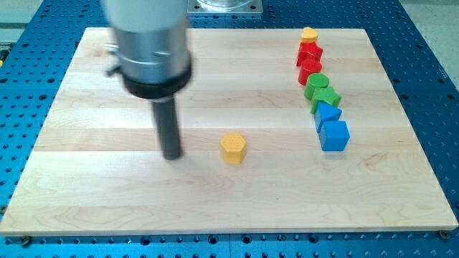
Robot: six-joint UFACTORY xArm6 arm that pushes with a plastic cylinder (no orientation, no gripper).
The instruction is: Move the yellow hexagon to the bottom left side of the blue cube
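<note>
Left of yellow hexagon, rod upright w/ my tip free, touching nothing; blue cube far right.

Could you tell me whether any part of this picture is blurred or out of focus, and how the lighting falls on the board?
In the camera view, the arm's large grey housing at the view's top left and my tip are soft and blurred, while the yellow hexagon and the blue cube are sharp; the lighting on the wooden board is even, with only faint shadows and no strong glare.
</note>
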